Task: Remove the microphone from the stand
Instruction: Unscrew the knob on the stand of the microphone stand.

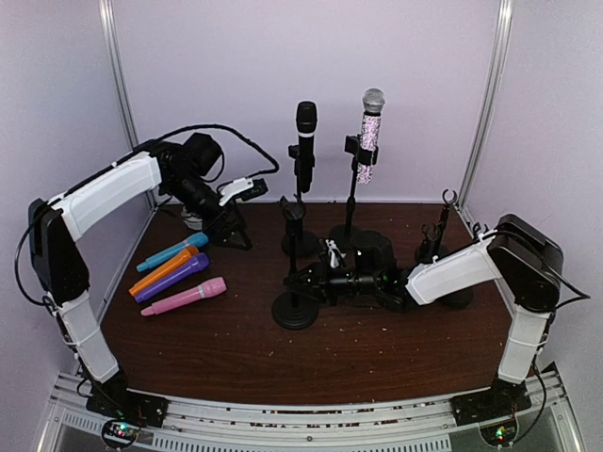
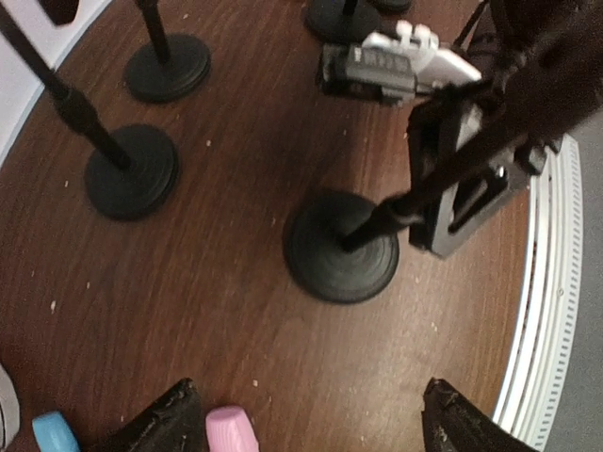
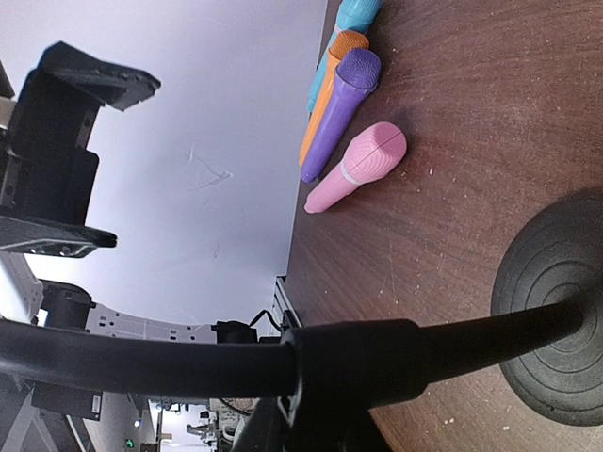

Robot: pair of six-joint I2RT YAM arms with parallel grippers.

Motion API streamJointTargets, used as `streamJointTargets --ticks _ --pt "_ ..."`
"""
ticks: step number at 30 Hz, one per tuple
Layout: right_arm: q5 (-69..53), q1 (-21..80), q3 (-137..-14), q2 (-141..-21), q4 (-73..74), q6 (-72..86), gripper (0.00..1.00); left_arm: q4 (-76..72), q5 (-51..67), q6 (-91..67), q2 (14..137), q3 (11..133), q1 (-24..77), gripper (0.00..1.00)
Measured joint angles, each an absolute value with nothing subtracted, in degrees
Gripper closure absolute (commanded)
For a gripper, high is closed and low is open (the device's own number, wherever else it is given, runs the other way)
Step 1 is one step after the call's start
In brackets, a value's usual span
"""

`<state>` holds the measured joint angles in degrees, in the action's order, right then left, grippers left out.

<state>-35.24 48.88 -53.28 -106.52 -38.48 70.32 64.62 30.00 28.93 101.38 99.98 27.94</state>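
Observation:
A black microphone and a glittery silver-headed microphone stand upright in clips on two stands at the back. A third stand in front has an empty clip. My right gripper is shut on this stand's pole; in the right wrist view the pole crosses the frame over my gripper, with the base at the right. My left gripper is open and empty over the table at the back left; it also shows in the left wrist view.
Blue, orange, purple and pink microphones lie on the table at the left. The pink tip lies beside my left finger. Another empty stand is at the back right. White walls enclose the table.

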Motion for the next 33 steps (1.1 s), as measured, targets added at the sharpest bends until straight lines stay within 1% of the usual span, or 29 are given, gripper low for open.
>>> streamJointTargets --ticks 4,8,14,20,26,30,33 --pt "-35.3 48.8 -54.0 -105.8 -35.2 67.9 1.0 63.9 34.3 26.3 108.3 108.8 30.4 0.22" --pt "-35.3 48.7 -55.8 -105.1 -30.0 64.9 1.0 62.9 37.3 24.7 111.4 113.3 32.4 0.27" --pt "-34.4 48.8 -59.1 -104.0 -20.5 59.7 1.0 63.0 39.5 23.9 112.4 114.1 33.8 0.43" --pt "-31.2 49.8 -62.0 -102.1 -11.2 53.1 1.0 63.0 40.6 23.4 113.1 114.5 33.7 0.54" --pt "-29.5 50.7 -62.9 -101.5 -7.9 49.4 1.0 63.0 41.8 23.2 114.3 114.9 33.7 0.57" --pt "-29.5 50.8 -63.2 -101.5 -7.3 48.9 1.0 63.3 42.2 23.5 114.7 114.9 33.8 0.54" --pt "-29.7 50.7 -63.2 -101.6 -7.4 48.9 1.0 63.9 41.7 24.1 114.6 114.4 33.6 0.53"
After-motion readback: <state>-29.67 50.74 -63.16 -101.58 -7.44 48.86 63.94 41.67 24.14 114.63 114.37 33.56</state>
